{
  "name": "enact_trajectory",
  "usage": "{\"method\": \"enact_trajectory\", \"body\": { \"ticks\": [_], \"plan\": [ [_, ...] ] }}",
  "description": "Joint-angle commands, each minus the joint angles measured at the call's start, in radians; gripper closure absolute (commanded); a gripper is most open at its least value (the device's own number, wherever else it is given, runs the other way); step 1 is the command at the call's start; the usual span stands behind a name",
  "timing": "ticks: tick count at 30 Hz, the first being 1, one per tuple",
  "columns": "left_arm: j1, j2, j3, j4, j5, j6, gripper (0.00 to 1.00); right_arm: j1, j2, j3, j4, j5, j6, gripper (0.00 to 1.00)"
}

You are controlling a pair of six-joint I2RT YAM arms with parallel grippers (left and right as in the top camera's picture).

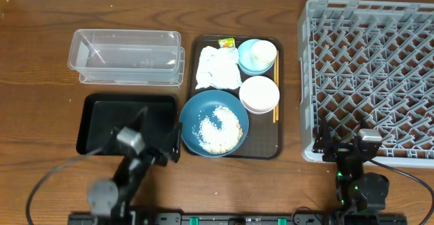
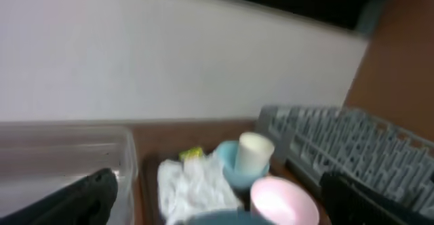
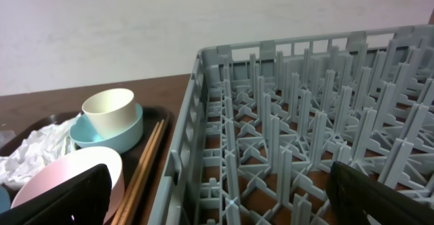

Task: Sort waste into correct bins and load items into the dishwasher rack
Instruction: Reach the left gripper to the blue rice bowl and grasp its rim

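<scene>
Wood-grain worktop [image 1: 41, 62], dark brown, backed by a plain pale wall.

- Dishwasher rack [image 1: 306, 83]: square grey plastic crate with a lattice of pegs, set along the right edge; nothing is seen loaded in it.
- Clear tub [image 1: 125, 69]: rectangular, transparent plastic, placed toward the far left.
- Black tray [image 1: 102, 123]: shallow, rectangular, matte, set toward the near left.
- Brown serving tray [image 1: 261, 133]: flat with rounded corners, at the centre of the worktop. On it are held:
  - blue plate [image 1: 193, 116], round and glossy, with white rice grains [image 1: 218, 129] heaped on it
  - crumpled white paper napkin [image 1: 217, 69]
  - yellow-green wrapper [image 1: 226, 43], by the tray's far rim
  - light-blue bowl [image 1: 245, 64], with a small white cup [image 1: 264, 51] seated in it
  - pink bowl [image 1: 260, 94], smooth
  - wooden chopsticks [image 1: 275, 83], laid along the tray's right rim
- Left end effector [image 2: 218, 181]: fingers spread wide, nothing gripped, positioned at the near edge between black tray and plate.
- Right end effector [image 3: 218, 172]: fingers spread wide, nothing gripped, positioned over the rack's near-left corner.
</scene>
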Motion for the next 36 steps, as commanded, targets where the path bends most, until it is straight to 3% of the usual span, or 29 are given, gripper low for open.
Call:
{"method": "enact_trajectory", "body": {
  "ticks": [1, 5, 9, 11, 13, 19, 22, 29, 34, 36],
  "plan": [
    [-0.002, 0.209, 0.236, -0.176, -0.033, 0.068, 0.02, -0.012, 0.000, -0.004, 0.000, 0.000, -0.014, 0.01],
    [-0.004, 0.536, 0.571, -0.575, 0.018, 0.136, 0.02, -0.012, 0.000, -0.004, 0.000, 0.000, -0.014, 0.01],
    [-0.004, 0.756, 0.794, -0.784, 0.174, 0.135, 0.02, -0.012, 0.000, -0.004, 0.000, 0.000, -0.014, 0.01],
    [-0.010, 0.826, 0.845, -0.792, 0.216, 0.134, 0.02, -0.012, 0.000, -0.004, 0.000, 0.000, -0.014, 0.01],
    [-0.042, 0.880, 0.872, -0.794, 0.170, 0.127, 0.02, -0.012, 0.000, -0.004, 0.000, 0.000, -0.014, 0.01],
    [-0.313, 1.033, 0.888, -0.879, -0.240, -0.018, 0.02, -0.012, 0.000, -0.004, 0.000, 0.000, -0.014, 0.01],
    [-0.462, 1.110, 0.888, -0.890, -0.372, -0.051, 0.02, -0.012, 0.000, -0.004, 0.000, 0.000, -0.014, 0.01],
    [-0.709, 1.220, 0.888, -0.816, -0.351, -0.051, 0.02, -0.012, 0.000, -0.004, 0.000, 0.000, -0.014, 0.01],
    [-0.777, 1.307, 0.888, -0.716, -0.360, -0.054, 0.02, -0.012, 0.000, -0.004, 0.000, 0.000, -0.014, 0.01],
    [-0.801, 1.349, 0.888, -0.700, -0.432, -0.092, 0.02, -0.012, 0.000, -0.004, 0.000, 0.000, -0.014, 0.01]
  ]
}}
